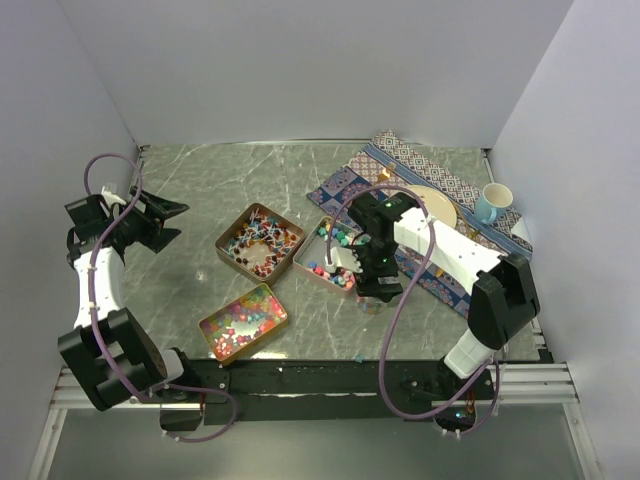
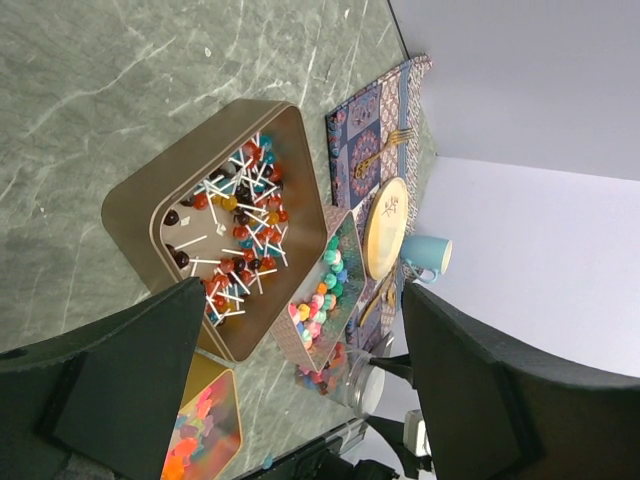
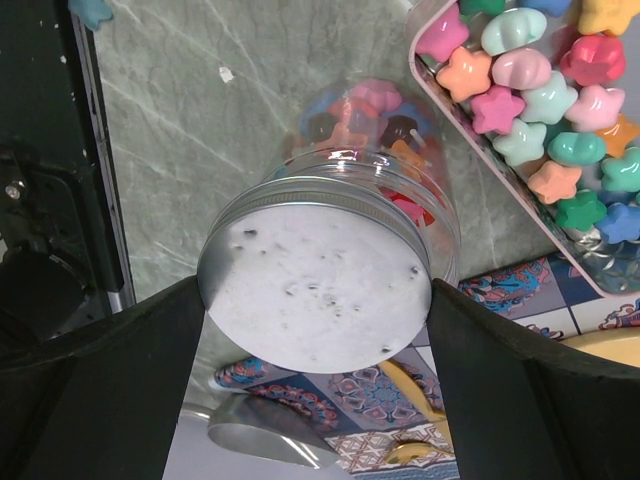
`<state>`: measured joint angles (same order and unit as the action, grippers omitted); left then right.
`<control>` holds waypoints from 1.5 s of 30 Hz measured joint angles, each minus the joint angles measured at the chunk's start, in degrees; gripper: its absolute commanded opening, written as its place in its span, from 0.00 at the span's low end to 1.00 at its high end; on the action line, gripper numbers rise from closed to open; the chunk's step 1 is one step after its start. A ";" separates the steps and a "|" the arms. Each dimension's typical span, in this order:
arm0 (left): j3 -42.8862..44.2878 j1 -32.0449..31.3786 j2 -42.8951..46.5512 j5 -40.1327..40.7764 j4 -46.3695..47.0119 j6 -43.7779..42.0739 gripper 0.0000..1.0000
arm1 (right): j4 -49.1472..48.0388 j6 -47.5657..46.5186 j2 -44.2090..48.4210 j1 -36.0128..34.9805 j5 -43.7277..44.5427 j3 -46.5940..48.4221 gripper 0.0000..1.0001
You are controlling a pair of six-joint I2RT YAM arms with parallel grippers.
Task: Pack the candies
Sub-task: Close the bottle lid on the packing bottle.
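Three containers hold candies: a copper tin of lollipops (image 1: pixel 260 240), a copper tin of small glossy sweets (image 1: pixel 243 320) and a pale tray of pastel star-shaped pieces (image 3: pixel 540 90). A clear jar (image 3: pixel 370 115) stands next to the tray with several coloured candies inside and a silver lid (image 3: pixel 300 260) on top. My right gripper (image 3: pixel 318 290) is straight above the jar, and its fingers press both sides of the lid. My left gripper (image 1: pixel 170 222) hangs open and empty at the far left, well away from the tins, with the lollipop tin (image 2: pixel 230 210) in its view.
A patterned placemat (image 1: pixel 400 165) at the back right carries a yellow plate (image 1: pixel 440 205), gold cutlery and a blue cup (image 1: pixel 492 202). One loose blue sweet (image 3: pixel 90 10) lies near the table's front edge. Grey walls close in the left, back and right sides.
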<state>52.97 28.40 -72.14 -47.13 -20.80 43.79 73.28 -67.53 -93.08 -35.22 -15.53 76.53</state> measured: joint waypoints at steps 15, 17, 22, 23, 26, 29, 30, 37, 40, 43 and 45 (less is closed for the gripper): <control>-0.26 0.00 1.22 0.48 -0.02 0.00 0.85 | -5.51 2.32 1.05 -0.04 2.10 -1.29 0.88; -0.26 0.00 1.22 0.48 0.00 0.00 0.85 | -5.99 2.32 1.05 -0.04 2.43 -1.29 0.88; -0.26 0.00 1.22 0.48 0.00 0.00 0.85 | -6.05 2.27 1.05 -0.04 2.64 -1.22 0.88; -0.31 0.00 1.22 0.48 0.04 0.00 0.85 | -6.05 2.25 1.05 -0.04 2.69 -1.22 0.88; -0.70 0.00 1.22 0.48 0.33 0.07 0.85 | -6.08 2.03 1.05 0.02 3.15 -1.09 0.88; -1.11 0.00 1.22 0.48 0.42 0.26 0.85 | -6.08 1.68 0.85 0.57 3.82 -0.81 0.87; -1.11 0.00 1.20 0.48 0.39 0.28 0.85 | -6.12 1.62 0.63 0.85 4.00 -0.66 0.87; -1.11 0.00 1.16 0.48 0.42 0.26 0.85 | -5.07 1.62 -2.60 2.82 4.46 2.80 0.87; -1.16 0.00 1.16 0.46 0.48 0.31 0.85 | -4.48 1.42 -3.17 3.02 4.74 3.52 0.88; -1.22 0.00 1.16 0.48 0.70 0.42 0.85 | -3.98 0.96 -3.61 3.02 5.16 3.91 0.88; -1.22 0.00 1.16 0.48 0.87 0.42 0.85 | -3.82 0.79 -4.22 3.02 5.46 3.89 0.89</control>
<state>51.75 28.40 -70.98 -46.65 -19.92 44.21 69.45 -66.74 -97.30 -32.21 -10.07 80.42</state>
